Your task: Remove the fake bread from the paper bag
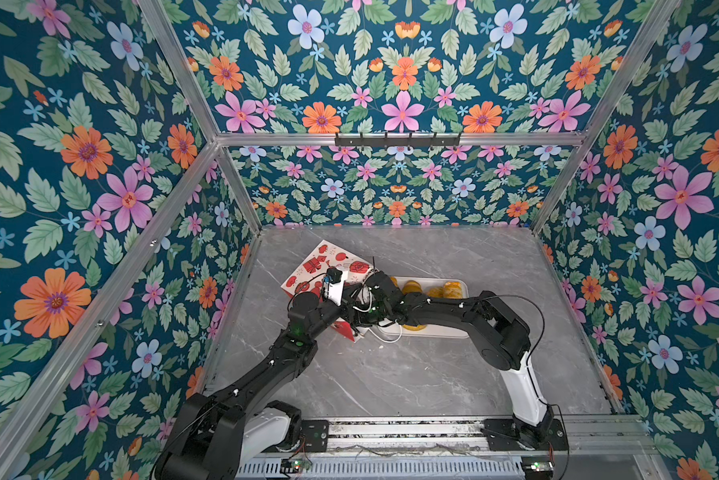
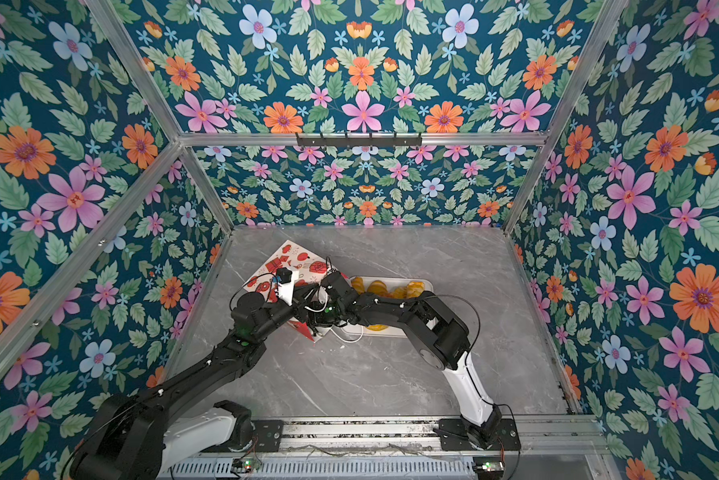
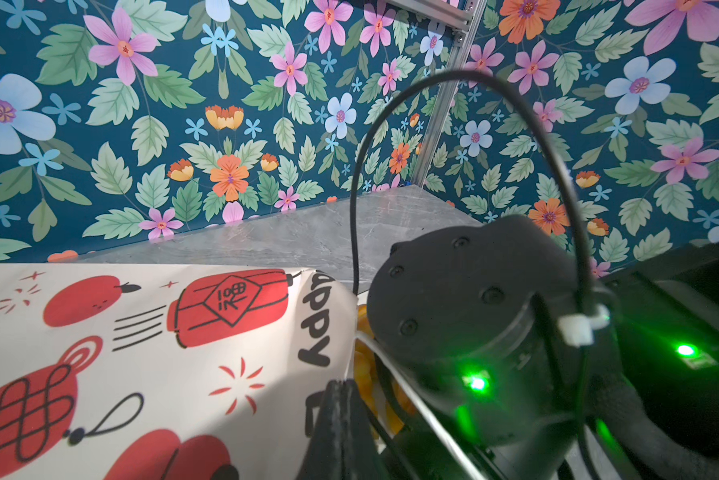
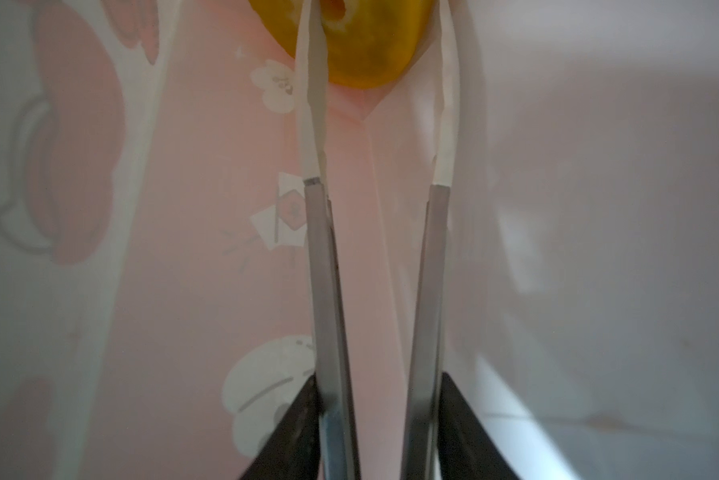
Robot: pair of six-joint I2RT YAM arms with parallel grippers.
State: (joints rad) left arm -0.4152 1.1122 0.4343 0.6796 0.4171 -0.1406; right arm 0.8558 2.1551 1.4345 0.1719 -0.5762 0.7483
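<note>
The red-and-white paper bag (image 1: pixel 328 262) (image 2: pixel 295 259) lies on its side on the table, left of centre. My left gripper (image 3: pixel 339 384) is shut on the rim of the bag's printed wall (image 3: pixel 141 353) at the mouth. My right arm reaches into that mouth, so its gripper is hidden in both top views. Inside the bag, the right gripper (image 4: pixel 376 25) has its long white-tipped fingers (image 4: pixel 314 83) on a yellow ring of fake bread (image 4: pixel 370 50) at the far end. One finger crosses the ring's hole and the other lies on its outer edge.
A white tray (image 1: pixel 465 291) (image 2: pixel 429 286) sits right of the bag, partly under my right arm, with several golden pastries (image 1: pixel 451 289) (image 2: pixel 415 287) in it. A white cord handle (image 1: pixel 386 336) trails on the marble. Flowered walls close in three sides.
</note>
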